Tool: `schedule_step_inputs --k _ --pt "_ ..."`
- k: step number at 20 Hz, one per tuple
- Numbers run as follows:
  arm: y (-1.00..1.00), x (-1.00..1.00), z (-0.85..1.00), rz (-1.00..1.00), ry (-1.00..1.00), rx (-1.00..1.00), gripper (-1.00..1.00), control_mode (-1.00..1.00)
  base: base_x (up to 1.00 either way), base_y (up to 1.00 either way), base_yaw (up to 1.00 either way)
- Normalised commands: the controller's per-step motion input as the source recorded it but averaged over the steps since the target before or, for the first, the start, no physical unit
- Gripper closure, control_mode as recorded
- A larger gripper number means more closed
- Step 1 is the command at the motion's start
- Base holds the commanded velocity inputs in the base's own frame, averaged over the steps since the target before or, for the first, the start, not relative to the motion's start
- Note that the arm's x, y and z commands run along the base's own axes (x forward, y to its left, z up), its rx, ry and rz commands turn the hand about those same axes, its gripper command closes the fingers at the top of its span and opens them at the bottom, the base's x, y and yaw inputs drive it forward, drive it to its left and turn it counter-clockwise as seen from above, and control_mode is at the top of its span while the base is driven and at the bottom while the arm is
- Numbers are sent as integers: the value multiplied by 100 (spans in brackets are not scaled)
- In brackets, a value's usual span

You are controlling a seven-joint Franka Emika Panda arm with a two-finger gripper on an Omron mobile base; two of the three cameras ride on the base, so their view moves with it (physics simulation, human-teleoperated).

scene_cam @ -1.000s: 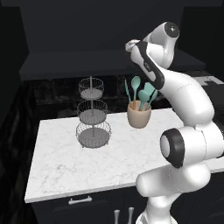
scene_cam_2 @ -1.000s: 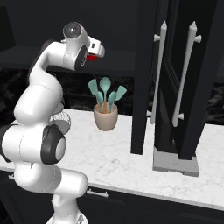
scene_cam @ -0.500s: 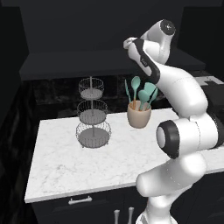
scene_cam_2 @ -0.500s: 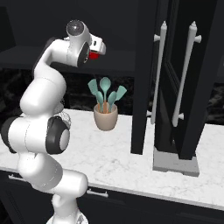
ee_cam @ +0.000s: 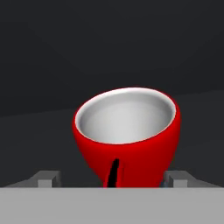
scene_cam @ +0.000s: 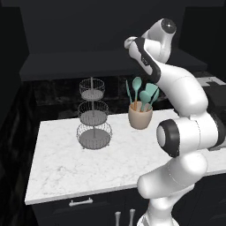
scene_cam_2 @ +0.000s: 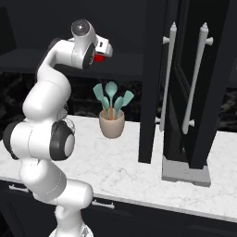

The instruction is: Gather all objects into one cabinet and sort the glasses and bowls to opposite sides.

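Jaws clamping red cup [ee_cam: 127, 135] near its base, carrying it high above counter [scene_cam_2: 129, 169], mouth tilted toward my hand camera. Holding it raised, likely for moving toward wall cabinet [scene_cam_2: 194, 83] beyond utensil pot [scene_cam_2: 111, 124], door handles [scene_cam_2: 196, 78] at right.
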Motion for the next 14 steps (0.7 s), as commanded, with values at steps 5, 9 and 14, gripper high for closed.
schedule_step_inputs --k 5,9,14 --pt "0 2 -13 0 0 0 100 -100 0 0 0" --pt "0 0 -16 1 0 0 100 -100 0 0 0" --pt "0 0 -8 0 0 0 100 -100 0 0 0"
